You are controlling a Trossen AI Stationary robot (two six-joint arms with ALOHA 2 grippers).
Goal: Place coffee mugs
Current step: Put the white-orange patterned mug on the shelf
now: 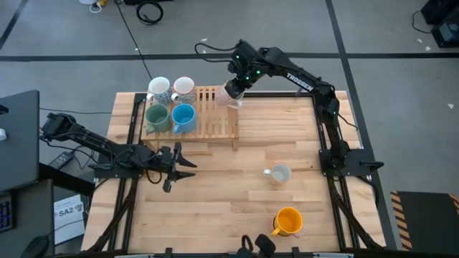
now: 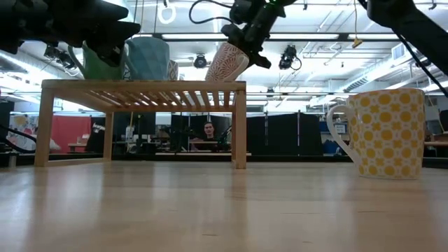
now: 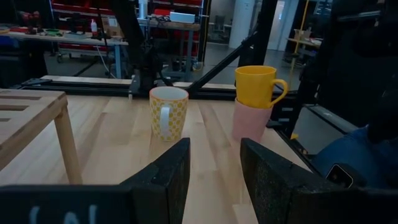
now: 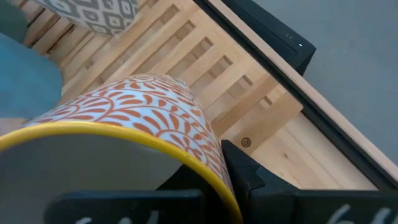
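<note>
A: The light butcher-block wooden table (image 1: 237, 186) stands on a grey floor, and behind it the low view shows a workshop with ceiling lights and a person seated at a desk (image 2: 208, 131).

B: Any writing visible?

A: White letters reading "TROSSEN" run along the right arm (image 1: 300, 81), and a sheet of paper by the table's left corner (image 1: 68, 212) carries "SA2". Nothing else is legible.

B: Where are the mugs?

A: On the slatted wooden rack (image 1: 215, 115) stand a white speckled mug (image 1: 158, 89), a grey-patterned cream mug (image 1: 183, 88), a green mug (image 1: 157, 117) and a blue mug (image 1: 183, 116). A yellow-dotted white mug (image 1: 279, 173) sits on the tabletop, well apart from the rack. Near the front edge, an orange mug (image 1: 288, 221) is stacked on a pink mug (image 3: 251, 120).

B: And the grippers?

A: The right gripper (image 1: 234, 94) clamps the rim of a white mug with an orange fan pattern and yellow rim (image 4: 134, 124), tilted just above the rack's right end. The left gripper (image 1: 181, 163) hovers over the table in front of the rack, fingers (image 3: 171, 174) parted and holding nothing.
</note>
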